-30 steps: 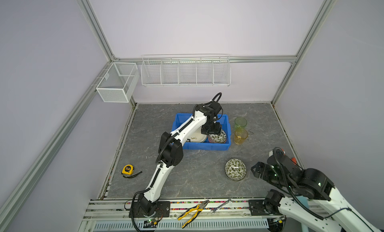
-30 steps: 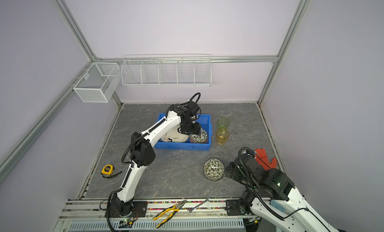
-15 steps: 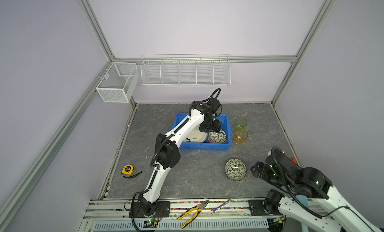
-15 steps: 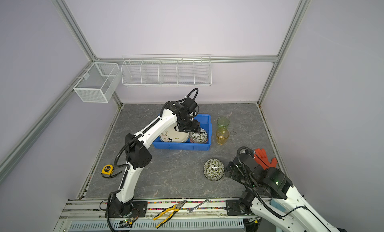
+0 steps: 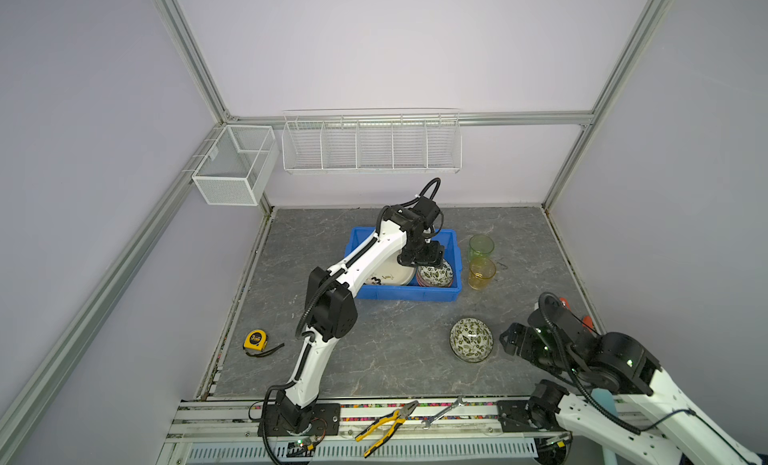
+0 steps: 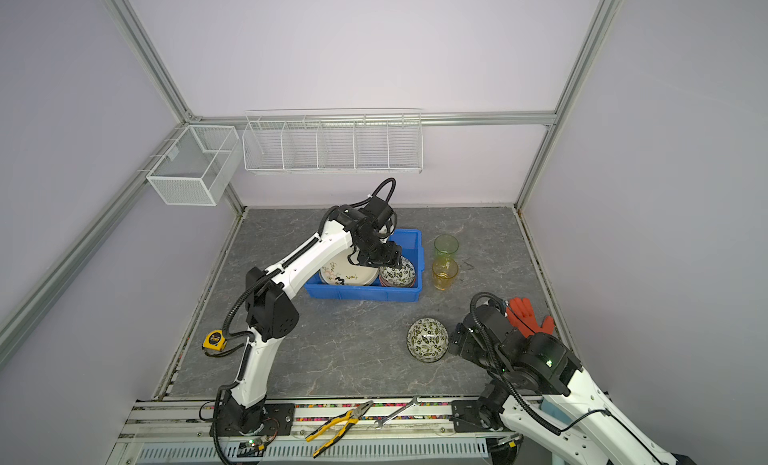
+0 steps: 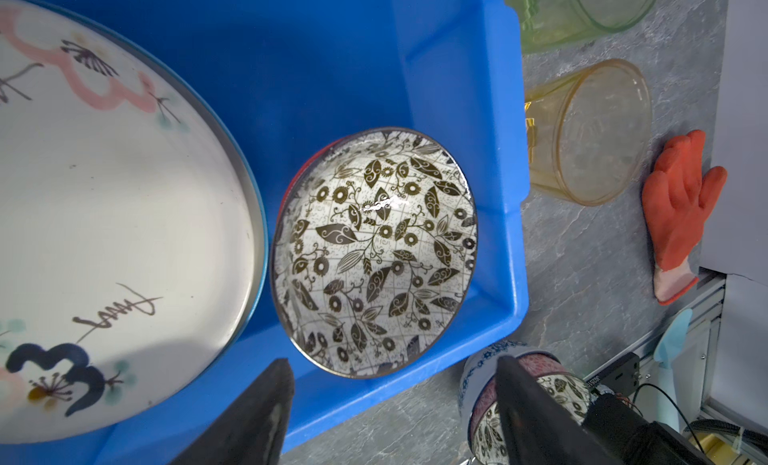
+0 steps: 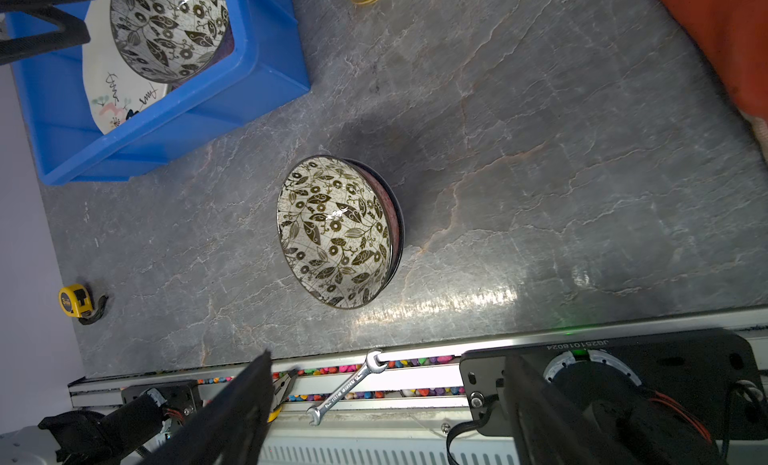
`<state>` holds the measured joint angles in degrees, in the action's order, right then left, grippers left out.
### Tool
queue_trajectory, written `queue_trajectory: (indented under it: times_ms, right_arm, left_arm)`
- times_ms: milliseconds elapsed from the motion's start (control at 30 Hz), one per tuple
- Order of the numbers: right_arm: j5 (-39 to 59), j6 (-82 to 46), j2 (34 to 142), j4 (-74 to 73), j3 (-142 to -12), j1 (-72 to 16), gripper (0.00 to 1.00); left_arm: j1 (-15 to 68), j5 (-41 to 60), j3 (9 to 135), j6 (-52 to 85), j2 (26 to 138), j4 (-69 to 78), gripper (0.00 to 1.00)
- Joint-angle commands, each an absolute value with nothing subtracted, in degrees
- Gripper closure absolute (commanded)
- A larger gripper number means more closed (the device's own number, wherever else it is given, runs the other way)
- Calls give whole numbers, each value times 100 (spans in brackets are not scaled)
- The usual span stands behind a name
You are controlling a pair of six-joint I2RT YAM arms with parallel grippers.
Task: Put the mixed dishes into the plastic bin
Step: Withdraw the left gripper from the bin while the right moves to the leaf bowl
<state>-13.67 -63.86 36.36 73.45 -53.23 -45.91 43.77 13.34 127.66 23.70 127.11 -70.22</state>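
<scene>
The blue plastic bin (image 5: 409, 294) stands mid-table and holds a cream floral plate (image 5: 395, 276) and a leafy bowl (image 5: 435, 274) nested on other bowls. My left gripper (image 5: 430, 255) hangs open and empty just above that bowl (image 7: 374, 251), beside the plate (image 7: 116, 234); in the wrist view its jaws (image 7: 392, 361) stand wide apart. A second leafy bowl (image 5: 471, 339), nested in others, sits on the table in front of the bin. My right gripper (image 5: 513, 342) is open beside it, right of the bowl (image 8: 336, 232). A green glass (image 5: 481, 247) and an amber glass (image 5: 482, 273) stand right of the bin.
A yellow tape measure (image 5: 255, 340) lies at the left. Pliers (image 5: 386, 427) and a wrench (image 5: 442, 413) rest on the front rail. An orange glove (image 6: 528, 315) lies behind my right arm. White wire baskets (image 5: 370, 142) hang on the back wall.
My left arm has shifted slightly over the bin, its wrist lifting a little above the leafy bowl. The right arm has barely moved.
</scene>
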Motion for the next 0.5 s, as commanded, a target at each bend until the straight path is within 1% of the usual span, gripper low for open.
queue_trajectory:
  times_ms: [0, 267, 467]
  right_arm:
    - [-1378, -6420, 3690, 7338, -5340, -4623, 12]
    - [-1379, -6398, 3735, 7300, -5319, -4627, 12]
    - [-1372, -6419, 3711, 7337, -5315, -4628, 12]
  left_arm:
    - [4377, 1427, 12595, 2373, 12773, -6898, 23]
    - [4377, 1476, 12212, 2378, 12840, -6622, 23]
    - [4376, 1538, 12155, 2392, 12870, -6550, 23]
